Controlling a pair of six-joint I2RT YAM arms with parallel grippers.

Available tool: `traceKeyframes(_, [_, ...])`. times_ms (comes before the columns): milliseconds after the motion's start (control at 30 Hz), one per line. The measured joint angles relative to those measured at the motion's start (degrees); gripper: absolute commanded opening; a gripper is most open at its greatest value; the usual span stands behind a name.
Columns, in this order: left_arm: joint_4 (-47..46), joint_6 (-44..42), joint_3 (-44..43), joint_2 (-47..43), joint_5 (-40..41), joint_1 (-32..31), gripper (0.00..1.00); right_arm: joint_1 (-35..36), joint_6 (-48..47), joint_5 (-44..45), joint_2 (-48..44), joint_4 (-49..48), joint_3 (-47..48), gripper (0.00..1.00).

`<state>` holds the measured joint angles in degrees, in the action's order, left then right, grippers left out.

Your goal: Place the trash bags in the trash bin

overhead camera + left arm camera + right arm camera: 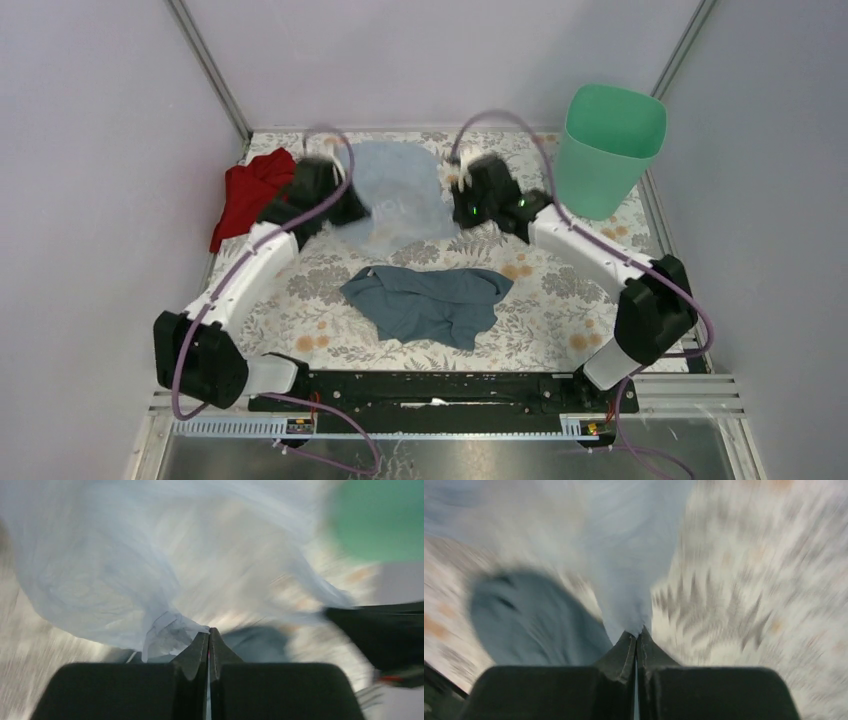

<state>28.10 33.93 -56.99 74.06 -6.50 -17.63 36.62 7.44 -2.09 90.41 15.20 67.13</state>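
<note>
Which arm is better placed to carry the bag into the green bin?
Right: the right end effector, shut on the trash bag like the left end effector, is nearer the trash bin.

lab test enclosure: plain walls (pixel 90 150), metal frame posts (pixel 209 68).

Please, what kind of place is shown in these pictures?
Probably a robot test booth, not a home: plain walls close in a small floral table, and two arms are bolted to a rail at its near edge.
</note>
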Motion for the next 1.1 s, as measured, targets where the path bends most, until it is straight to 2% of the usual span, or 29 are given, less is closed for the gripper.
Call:
traceKeyframes(67, [0.1, 0.0, -13.9, 0.8, -2.8, 0.0, 0.0, 0.0, -0.7, -0.1, 0.6, 2.9, 12.8, 0.0])
traceKeyframes(167, [-8.1, 0.3, -36.3, 1.4, -7.2, -0.3, 0.0, 0.0, -1.6, -0.7, 0.6, 0.3, 36.5, 0.0])
traceKeyframes(200, [-12.1, 0.4, -41.0, 0.2, -8.2, -0.7, 0.0, 0.0, -1.7, -1.0, -0.5, -1.5, 40.5, 0.0])
traceKeyframes(267, [-19.0, 0.4, -43.0, -4.9, -9.3, -1.7, 0.0, 0.0, -1.9, -1.8, -6.2, -5.7, 43.3, 0.0])
traceKeyframes(400, [-25.4, -0.1, -31.8, -17.8, -6.4, -2.8, 0.0, 0.0, -2.3, -1.7, -21.6, -14.9, 30.9, 0.0])
traceKeyframes(500, [-26.1, -0.5, -21.7, -19.7, -1.2, -2.3, 0.0, 0.0, -2.3, 0.5, -25.3, -20.7, 19.3, 0.0])
traceKeyframes(567, [-24.5, -0.5, -12.3, -15.1, -0.1, -0.4, 0.0, -0.2, -1.8, 1.5, -21.3, -21.7, 11.1, 0.0])
traceKeyframes(667, [-21.0, 0.2, 1.4, -4.2, -0.8, 3.0, 0.0, -0.3, -0.1, 1.1, -9.7, -20.0, 0.5, 0.0])
traceKeyframes(733, [-13.3, 0.9, 9.9, 0.0, -1.1, 5.0, 0.0, -0.4, 0.8, 0.9, -3.8, -14.8, -6.1, 0.0])
traceKeyframes(800, [-5.2, 1.2, 11.3, -1.0, -2.3, 6.1, 0.0, -0.4, 1.1, 1.0, -2.4, -5.7, -8.7, 0.0])
traceKeyframes(867, [-1.4, 1.5, 3.2, -2.2, -5.8, 6.0, 0.0, -0.4, 0.6, 1.0, -2.9, -0.6, -4.1, 0.0])
traceKeyframes(933, [-2.2, 2.1, -10.8, -1.7, -9.2, 5.7, 0.0, -0.4, -0.2, 0.8, -2.6, 3.5, 9.5, 0.0])
traceKeyframes(967, [-4.5, 2.5, -20.6, -1.0, -11.1, 5.3, 0.0, -0.3, -0.7, 0.4, -2.4, 3.3, 20.1, 0.0])
traceKeyframes(1033, [-11.0, 2.9, -32.9, -1.2, -13.0, 4.3, 0.0, -0.3, -1.1, -0.6, -3.3, -0.2, 31.9, 0.0])
traceKeyframes(1100, [-19.3, 3.1, -39.6, -4.7, -14.1, 2.4, 0.0, -0.3, -1.2, -1.6, -7.8, -5.6, 38.2, 0.0])
